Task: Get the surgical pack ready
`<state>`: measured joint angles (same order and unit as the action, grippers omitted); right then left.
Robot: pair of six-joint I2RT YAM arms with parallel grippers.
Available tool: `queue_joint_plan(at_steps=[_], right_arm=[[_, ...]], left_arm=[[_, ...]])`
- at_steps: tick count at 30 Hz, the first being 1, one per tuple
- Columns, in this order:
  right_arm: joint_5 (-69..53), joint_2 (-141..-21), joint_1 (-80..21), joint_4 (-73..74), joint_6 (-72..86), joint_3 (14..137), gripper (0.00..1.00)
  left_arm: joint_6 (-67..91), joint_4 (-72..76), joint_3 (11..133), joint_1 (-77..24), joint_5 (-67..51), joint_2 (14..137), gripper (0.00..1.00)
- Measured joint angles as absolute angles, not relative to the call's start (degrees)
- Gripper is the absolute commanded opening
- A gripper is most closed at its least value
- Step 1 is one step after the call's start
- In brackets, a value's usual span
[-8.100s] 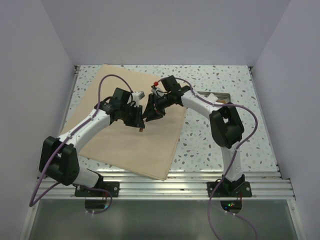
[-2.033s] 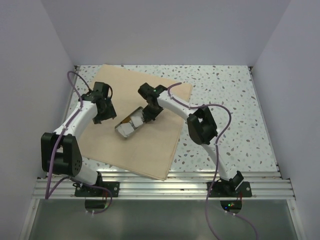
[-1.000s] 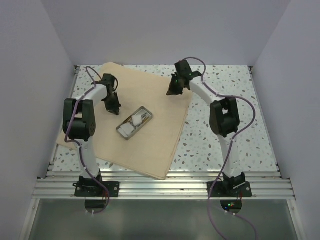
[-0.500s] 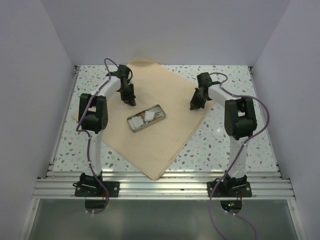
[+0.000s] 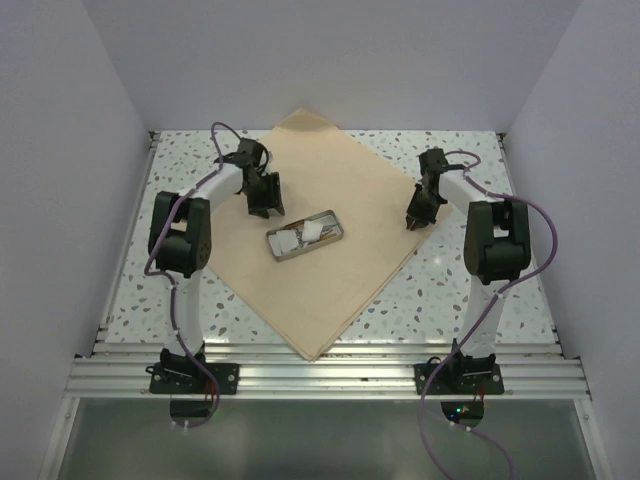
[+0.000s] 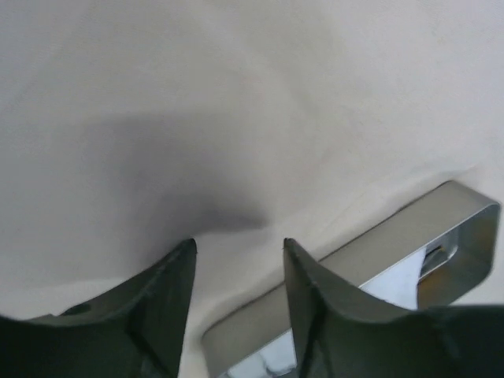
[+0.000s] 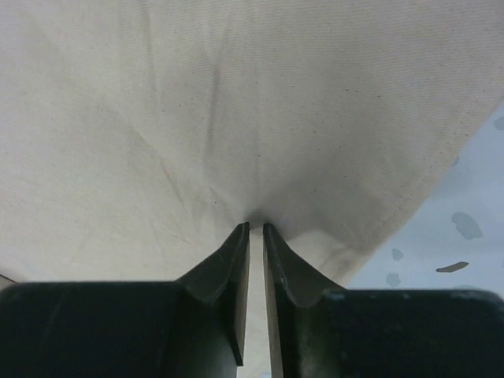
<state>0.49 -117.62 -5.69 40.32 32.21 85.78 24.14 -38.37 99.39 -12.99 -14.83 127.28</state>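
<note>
The tan fabric sheet [image 5: 330,275] lies on the table turned like a diamond. The grey metal tray [image 5: 340,229] sits on its middle and holds white gauze squares [image 5: 313,231]. A metal instrument in it is partly in sight. My left gripper [image 5: 266,200] is open with its tips down on the sheet [image 6: 236,118], just left of the tray [image 6: 370,246]. My right gripper [image 5: 416,219] is at the sheet's right corner. In the right wrist view its jaws [image 7: 255,227] are shut on a pinched fold of the sheet [image 7: 236,102].
The speckled table [image 5: 470,270] shows bare right of the sheet and in the right wrist view [image 7: 472,228]. Grey walls close in the left, back and right sides. An aluminium rail [image 5: 330,375] runs along the near edge.
The sheet has turned further clockwise and shifted right, carrying the tray with it. My right gripper has moved right and nearer with the corner. My left gripper has shifted slightly towards the tray.
</note>
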Motion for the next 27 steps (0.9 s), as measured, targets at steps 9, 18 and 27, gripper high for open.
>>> queue_joint_plan(at_steps=[9, 18, 27], right_arm=[[-5.15, -117.38, -14.24, 46.96, 21.67, 101.06, 0.61], [-11.6, -125.23, -26.68, 50.76, 15.75, 115.35, 0.56], [-8.34, -131.76, -28.82, 54.83, 16.29, 115.79, 0.42]], left_arm=[[22.94, -40.97, 88.31, -7.79, -8.51, 109.78, 0.67], [27.31, -39.51, 72.05, -10.59, -12.49, 99.63, 0.57], [29.52, -38.35, 69.12, -13.54, -13.47, 100.57, 0.57]])
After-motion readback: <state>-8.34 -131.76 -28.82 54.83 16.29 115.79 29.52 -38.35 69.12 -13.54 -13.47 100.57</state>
